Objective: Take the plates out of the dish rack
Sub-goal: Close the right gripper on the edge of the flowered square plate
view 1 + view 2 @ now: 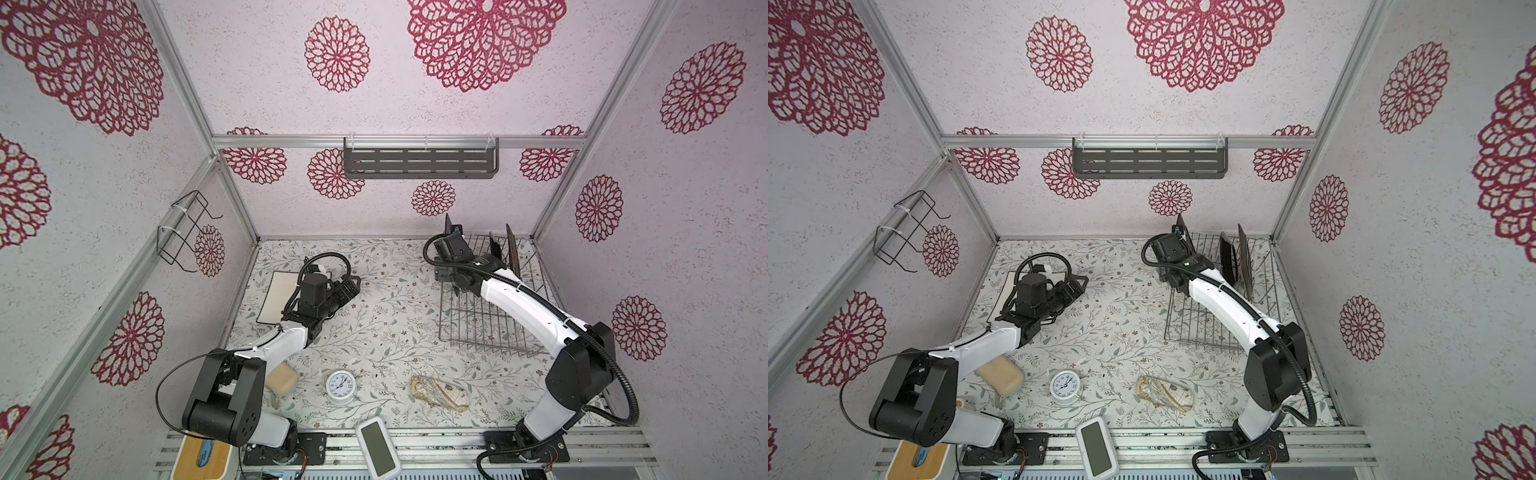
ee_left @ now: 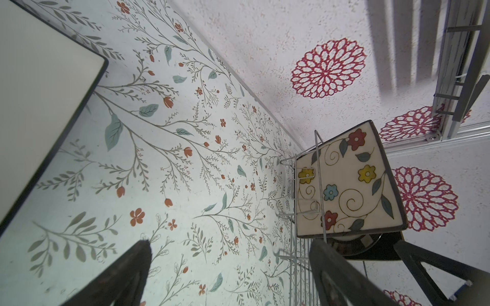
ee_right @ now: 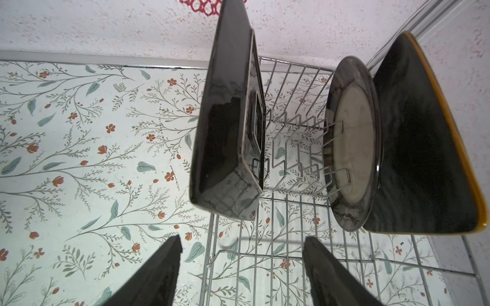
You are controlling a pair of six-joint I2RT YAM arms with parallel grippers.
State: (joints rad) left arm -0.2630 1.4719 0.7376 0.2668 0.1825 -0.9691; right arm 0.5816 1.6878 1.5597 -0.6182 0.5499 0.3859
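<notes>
A white plate point(image 1: 277, 297) lies flat on the flower-patterned bench point(image 1: 395, 328), left of centre in a top view and already out of the rack. Just right of it the left pincer point(image 1: 349, 287) hovers low, its jaws spread wide and empty.

Right of centre, the silver dish rack point(image 1: 482, 332) sits in the bench's back right corner. The right pincer point(image 3: 244, 239), jaws apart with nothing between them, points at the rack's left end. There the flower-painted plate point(image 2: 344, 180) stands on edge among the tines.

Farther right in the rack stand a round plate with a cream centre point(image 3: 352, 148) and, close behind it, a dark plate with an orange edge point(image 3: 424, 148). The wrist view does not show whether those two touch.

The step in hand looks like the reach for the next plate, most likely the flower-painted one, which is nearest. The next move would need the jaws to straddle its upper rim and close firmly. The plate should then rise clear of the tines before swinging left to the bench.
</notes>
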